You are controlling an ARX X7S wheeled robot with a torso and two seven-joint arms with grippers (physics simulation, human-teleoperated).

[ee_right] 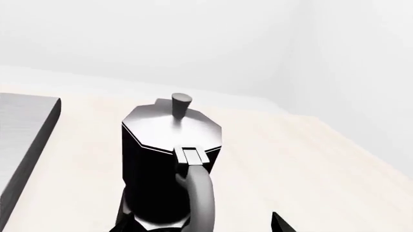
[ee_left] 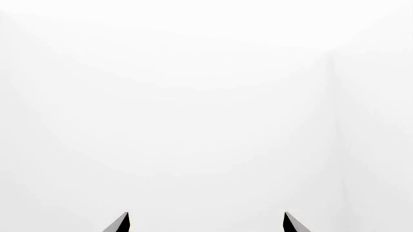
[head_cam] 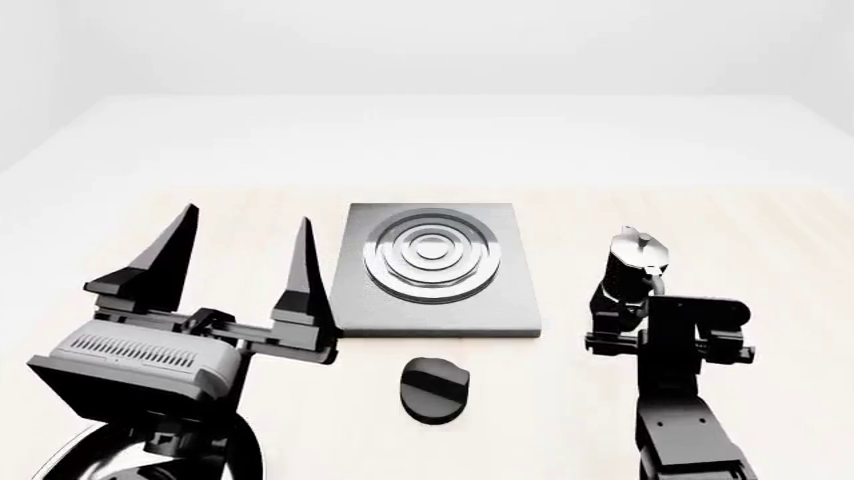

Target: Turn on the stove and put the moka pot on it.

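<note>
The right end effector (head_cam: 625,312), fingers spread, sits low in front of the moka pot (head_cam: 631,262), which stands on the tabletop (head_cam: 747,270) to the right of the stove (head_cam: 434,270). A sound grasp needs both fingers either side of the curved handle (ee_right: 197,193) before closing. The left end effector (head_cam: 240,260) hangs wide open and empty, near the knob (head_cam: 435,387).

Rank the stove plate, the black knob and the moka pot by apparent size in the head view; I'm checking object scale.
1. Stove plate, clearly largest.
2. Moka pot and black knob: look similar, and the right tool's arm partly hides the pot, so I won't rank them.
</note>
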